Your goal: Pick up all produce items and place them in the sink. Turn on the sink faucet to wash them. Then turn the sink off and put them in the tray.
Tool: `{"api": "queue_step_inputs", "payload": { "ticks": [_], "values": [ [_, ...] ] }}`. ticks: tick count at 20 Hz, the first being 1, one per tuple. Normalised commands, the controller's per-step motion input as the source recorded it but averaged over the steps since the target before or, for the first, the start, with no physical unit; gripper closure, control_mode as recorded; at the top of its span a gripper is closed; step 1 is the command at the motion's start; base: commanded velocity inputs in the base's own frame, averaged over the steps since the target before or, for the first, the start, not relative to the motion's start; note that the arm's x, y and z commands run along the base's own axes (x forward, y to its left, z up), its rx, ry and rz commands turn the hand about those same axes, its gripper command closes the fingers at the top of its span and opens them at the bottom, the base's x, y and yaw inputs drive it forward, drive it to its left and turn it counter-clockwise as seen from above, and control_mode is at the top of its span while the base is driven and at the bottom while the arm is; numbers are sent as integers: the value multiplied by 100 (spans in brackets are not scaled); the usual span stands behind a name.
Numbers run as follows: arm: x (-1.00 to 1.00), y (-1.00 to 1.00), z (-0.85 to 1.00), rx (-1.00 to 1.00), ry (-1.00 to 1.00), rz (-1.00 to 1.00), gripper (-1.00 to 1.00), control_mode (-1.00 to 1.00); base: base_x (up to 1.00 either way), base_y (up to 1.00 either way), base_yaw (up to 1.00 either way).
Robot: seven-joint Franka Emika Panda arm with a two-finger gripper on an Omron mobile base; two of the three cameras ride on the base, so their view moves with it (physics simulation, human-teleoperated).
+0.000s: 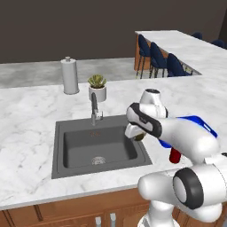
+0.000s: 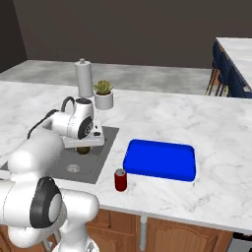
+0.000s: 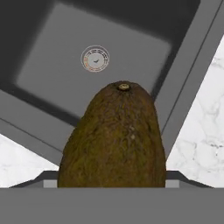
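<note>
The gripper (image 1: 139, 135) holds a brown avocado (image 3: 114, 139) tight over the sink (image 1: 66, 166). No words show on the red can (image 2: 120, 179).

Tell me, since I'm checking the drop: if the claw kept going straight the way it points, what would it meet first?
Probably the sink floor near the drain; the claw holds the brown produce item over the basin.

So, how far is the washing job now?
Done: the avocado is picked up. In hand: the gripper holds it above the sink, near its right edge. Left: drop it, run the faucet, shut it, move it to the blue tray.
</note>
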Motion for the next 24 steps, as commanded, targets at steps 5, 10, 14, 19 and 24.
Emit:
{"api": "queue_step_inputs", "payload": {
  "ticks": [5, 10, 14, 19, 24],
  "values": [
    [55, 22, -34, 0, 2, 0, 100, -100, 0, 0, 0],
    [46, 24, -39, 0, 3, 0, 100, -100, 0, 0, 0],
    [38, 31, -43, -4, 1, 0, 100, -100, 0, 0, 0],
    [25, 25, -40, -2, 0, 0, 100, -100, 0, 0, 0],
    [21, 23, -36, -1, 0, 0, 100, -100, 0, 0, 0]
  ]
}}
